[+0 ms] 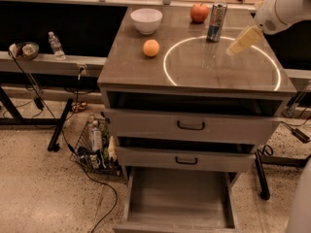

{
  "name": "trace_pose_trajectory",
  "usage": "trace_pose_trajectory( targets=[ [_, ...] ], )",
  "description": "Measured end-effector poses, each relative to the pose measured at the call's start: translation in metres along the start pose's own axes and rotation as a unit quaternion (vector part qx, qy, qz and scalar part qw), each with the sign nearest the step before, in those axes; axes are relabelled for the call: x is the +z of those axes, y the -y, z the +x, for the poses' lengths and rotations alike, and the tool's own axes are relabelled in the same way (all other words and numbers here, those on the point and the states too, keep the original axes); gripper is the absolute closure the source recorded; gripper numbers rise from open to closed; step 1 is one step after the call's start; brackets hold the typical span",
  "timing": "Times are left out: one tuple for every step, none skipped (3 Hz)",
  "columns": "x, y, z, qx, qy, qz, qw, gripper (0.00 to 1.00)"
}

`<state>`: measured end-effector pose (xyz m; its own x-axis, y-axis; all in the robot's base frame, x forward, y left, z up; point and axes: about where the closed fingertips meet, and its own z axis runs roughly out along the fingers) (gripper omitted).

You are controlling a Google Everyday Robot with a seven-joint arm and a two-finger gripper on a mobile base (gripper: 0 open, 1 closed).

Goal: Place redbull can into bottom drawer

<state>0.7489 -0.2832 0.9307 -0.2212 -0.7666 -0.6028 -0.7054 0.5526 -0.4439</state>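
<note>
The redbull can (pixel 216 22), slim, silver and blue, stands upright at the back of the cabinet top, just right of a red apple (pixel 198 12). My gripper (pixel 244 41) hangs over the right part of the top, a short way right of the can and a little nearer the front, not touching it. The bottom drawer (pixel 179 222) is pulled out at floor level, and its flat bare floor shows with nothing in it.
A white bowl (pixel 146 20) and an orange (pixel 151 48) sit on the left of the top. A bright ring of light (pixel 167 62) lies on the surface. The two upper drawers (pixel 190 125) have black handles. A wire basket with clutter (pixel 95 147) and cables lie on the floor at left.
</note>
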Motion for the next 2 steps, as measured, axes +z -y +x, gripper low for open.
trace_pose_trajectory(
  targets=[
    [0.06,0.03,-0.013,0.041,0.075,0.02,0.9961,0.0],
    [0.095,0.042,-0.022,0.079,0.119,0.024,0.9894,0.0]
  ],
)
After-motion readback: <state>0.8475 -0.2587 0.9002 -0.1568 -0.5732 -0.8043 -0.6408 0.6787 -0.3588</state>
